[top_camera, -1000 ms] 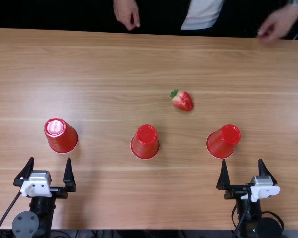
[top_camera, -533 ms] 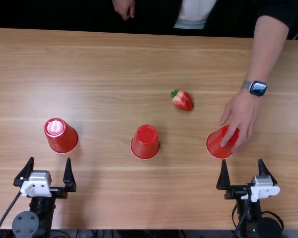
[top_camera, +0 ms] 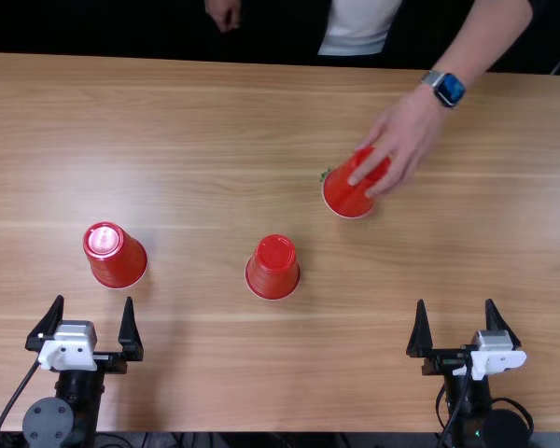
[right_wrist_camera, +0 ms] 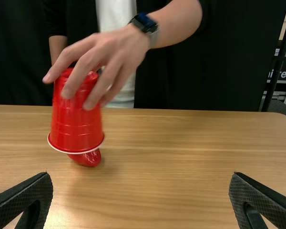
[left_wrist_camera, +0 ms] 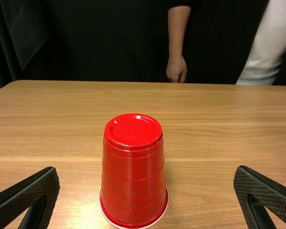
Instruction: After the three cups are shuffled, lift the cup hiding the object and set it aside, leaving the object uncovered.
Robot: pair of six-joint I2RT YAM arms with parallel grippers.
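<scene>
1. At the near edge of the table [top_camera: 168,121], on the left, the left gripper [top_camera: 92,308] sits with its fingers spread wide, grasping nothing.
2. Just beyond it the left cup [top_camera: 115,254] stands upside down, base up, apart from both fingers.
3. At the near right, the right gripper [top_camera: 455,310] is likewise released, its fingers wide and nothing between them.
4. The middle cup [top_camera: 273,266] stands upside down between the two grippers, a little farther from the near edge than they are.
5. Farther back and right of the middle, a person's hand [top_camera: 397,140] comes in from across the table and grips the third cup [top_camera: 350,194] over its base, with the fingers down its side.
6. That cup is upside down and tilted, and in the right wrist view its rim is off the wood.
7. The strawberry [right_wrist_camera: 88,157] lies on the table under that rim, partly covered. Its red lower part shows beneath the cup, and from above a bit of green shows at the cup's left edge.
8. A watch [top_camera: 446,89] sits on the person's wrist.
</scene>
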